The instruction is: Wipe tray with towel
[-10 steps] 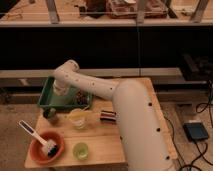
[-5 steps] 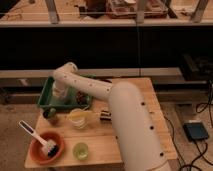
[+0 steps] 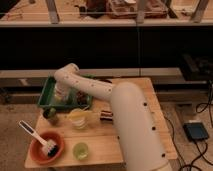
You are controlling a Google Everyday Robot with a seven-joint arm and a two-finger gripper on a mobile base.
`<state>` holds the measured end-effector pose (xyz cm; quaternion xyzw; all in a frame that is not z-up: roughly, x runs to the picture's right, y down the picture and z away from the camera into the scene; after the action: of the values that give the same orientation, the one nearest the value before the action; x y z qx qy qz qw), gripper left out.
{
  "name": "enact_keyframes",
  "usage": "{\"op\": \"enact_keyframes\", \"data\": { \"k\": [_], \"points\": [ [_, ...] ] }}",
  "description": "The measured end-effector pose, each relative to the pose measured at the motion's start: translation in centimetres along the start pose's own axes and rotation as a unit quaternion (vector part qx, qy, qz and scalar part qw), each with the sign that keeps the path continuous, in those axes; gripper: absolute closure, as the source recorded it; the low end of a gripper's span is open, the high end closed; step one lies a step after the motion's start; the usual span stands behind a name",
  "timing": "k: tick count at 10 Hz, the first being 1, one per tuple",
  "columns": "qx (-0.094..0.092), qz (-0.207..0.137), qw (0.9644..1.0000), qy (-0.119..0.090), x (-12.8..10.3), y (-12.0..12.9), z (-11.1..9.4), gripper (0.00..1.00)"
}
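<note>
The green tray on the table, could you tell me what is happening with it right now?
The robot's white arm reaches across the wooden table into the green tray, its end effector low inside it. I cannot make out a towel there. An orange bowl holding a brush sits at the table's front.

1. The gripper (image 3: 62, 94) hangs down inside the green tray (image 3: 46, 96), at the end of the white arm (image 3: 125, 115) bent over the wooden table (image 3: 154, 97).
2. Just right of the gripper a dark object (image 3: 81, 95) lies in the tray; what it is cannot be told.
3. Nearer the camera than the gripper, just outside the tray's rim, stand a yellow cup (image 3: 79, 119) and a small green item (image 3: 51, 114).
4. Well apart from the gripper, at the table's near edge, sit an orange bowl (image 3: 34, 150) holding a white brush (image 3: 31, 132) and a pale green cup (image 3: 81, 150).
</note>
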<state>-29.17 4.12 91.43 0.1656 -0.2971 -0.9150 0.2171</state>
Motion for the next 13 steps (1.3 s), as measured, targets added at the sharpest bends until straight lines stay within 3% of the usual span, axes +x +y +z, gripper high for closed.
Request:
{"op": "enact_keyframes", "data": {
  "k": [3, 5, 9, 13],
  "points": [
    [0.008, -0.011, 0.9999, -0.002, 0.0, -1.6, 0.0, 1.0],
    [0.005, 0.0, 1.0, -0.008, -0.6, -1.2, -0.2, 1.0],
    [-0.024, 0.033, 0.999, -0.019, -2.2, 4.6, -1.2, 1.0],
    [-0.027, 0.026, 0.9992, -0.013, 1.3, 8.4, 0.5, 1.0]
  ]
}}
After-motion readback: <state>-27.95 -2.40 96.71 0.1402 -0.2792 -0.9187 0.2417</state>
